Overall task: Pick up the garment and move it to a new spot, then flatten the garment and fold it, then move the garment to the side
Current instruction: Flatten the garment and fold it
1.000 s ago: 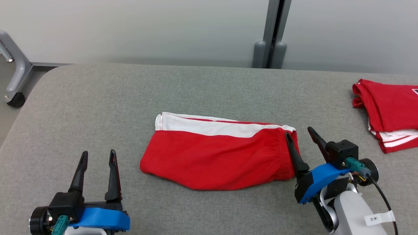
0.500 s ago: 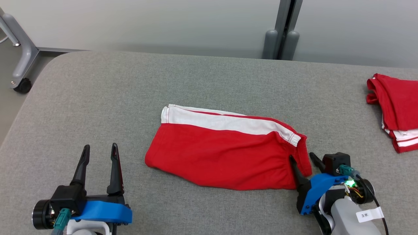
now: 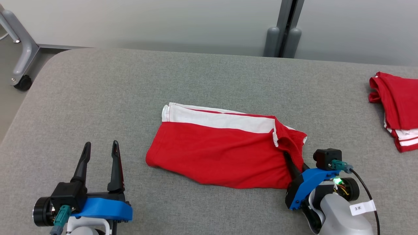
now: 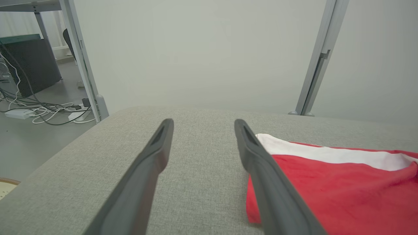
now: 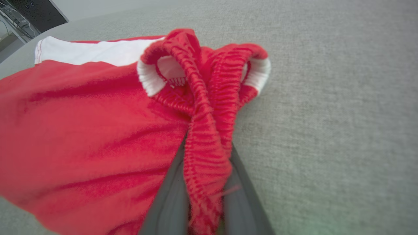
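In the head view, the garment point(image 3: 222, 150), a pair of red shorts with a white band along its far edge, is lying near the middle of the grey desk point(image 3: 130, 98). Its right end is bunching up into a raised fold. The right gripper point(image 3: 295, 161) is pinching that bunched end at the garment's near right corner, with its dark fingers partly hidden by the red cloth. The left gripper point(image 3: 101, 143) is hovering at the lower left with its fingers spread and nothing between them, clear of the garment's left edge. A pile of folded red clothing point(image 3: 398, 107) is sitting at the far right of the desk, well apart from the garment. A grey post point(image 3: 284, 29) is standing behind the desk.

In the left wrist view, the left gripper point(image 4: 204, 123) is pointing across the bare desk point(image 4: 196, 163), its jaws standing wide apart and empty. The garment point(image 4: 343, 189) is lying to the right of the right-hand finger. Cables point(image 4: 39, 111) are trailing over the floor at the left.

In the right wrist view, the right gripper point(image 5: 205, 182) is clamping down on the elastic waistband point(image 5: 202, 114), which is running up between the two fingers and gathering into loops above them. The rest of the garment point(image 5: 81, 130) is spreading out to the left on the desk point(image 5: 326, 114).
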You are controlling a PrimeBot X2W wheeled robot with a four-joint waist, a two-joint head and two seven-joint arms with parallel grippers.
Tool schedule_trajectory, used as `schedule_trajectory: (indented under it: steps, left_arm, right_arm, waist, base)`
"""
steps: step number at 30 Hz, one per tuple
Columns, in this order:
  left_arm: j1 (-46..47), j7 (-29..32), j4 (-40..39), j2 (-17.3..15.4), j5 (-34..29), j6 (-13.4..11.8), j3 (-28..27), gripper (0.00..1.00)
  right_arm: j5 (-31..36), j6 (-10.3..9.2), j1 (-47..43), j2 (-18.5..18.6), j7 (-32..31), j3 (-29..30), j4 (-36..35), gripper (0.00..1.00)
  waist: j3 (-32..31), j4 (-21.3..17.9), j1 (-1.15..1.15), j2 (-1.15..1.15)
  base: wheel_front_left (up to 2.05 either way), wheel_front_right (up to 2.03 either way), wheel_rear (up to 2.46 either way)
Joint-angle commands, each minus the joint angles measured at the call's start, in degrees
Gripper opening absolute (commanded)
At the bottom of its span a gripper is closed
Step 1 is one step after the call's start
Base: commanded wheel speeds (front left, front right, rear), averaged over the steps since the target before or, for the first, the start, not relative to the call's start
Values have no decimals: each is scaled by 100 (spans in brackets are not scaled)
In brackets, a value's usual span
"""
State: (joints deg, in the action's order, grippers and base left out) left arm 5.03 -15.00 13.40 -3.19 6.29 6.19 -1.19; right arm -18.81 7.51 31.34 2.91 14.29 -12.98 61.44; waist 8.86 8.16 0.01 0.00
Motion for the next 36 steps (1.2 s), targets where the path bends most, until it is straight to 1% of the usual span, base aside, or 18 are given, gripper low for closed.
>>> schedule_trajectory:
  steps: [1,8,15,19,24,27,28,36]
  left_arm:
    - [48,-23,3,13,-25,15,-45,100]
    - [-58,-23,3,22,-43,20,-115,100]
    - [-136,-23,-60,27,-71,13,-147,100]
    - [-189,-23,-86,29,-73,-8,-128,100]
    - [-175,-23,-80,31,-38,-31,-87,100]
    - [-150,-23,-52,32,25,-47,-45,100]
    - [-150,-23,-52,32,25,-47,-45,100]
    - [-99,-23,-6,33,56,-65,34,100]
  right_arm:
    - [-13,-5,47,22,24,34,97,0]
    - [-144,-6,32,396,82,72,75,0]
    - [-452,-5,-205,1212,-11,-47,-171,0]
    - [-692,-3,-270,1549,-211,-112,-454,0]
    - [-915,-3,-303,1690,-418,-281,-882,0]
    - [-1092,-3,-309,1674,-653,-458,-1327,0]
    - [-1092,-3,-309,1674,-653,-458,-1327,0]
    - [-1173,-3,-204,1475,-1116,-675,-2235,0]
  waist:
    - [-10,-29,-1,0]
    - [-98,-229,-1,0]
    - [-154,-434,-1,0]
    - [-147,-528,-1,0]
    - [-142,-596,-1,0]
    - [-145,-634,-1,0]
    - [-145,-634,-1,0]
    - [-126,-657,-1,0]
  base:
    - [0,0,0]
    - [0,0,0]
    - [0,0,0]
    - [0,0,0]
    - [0,0,0]
    - [0,0,0]
    - [0,0,0]
    - [0,0,0]
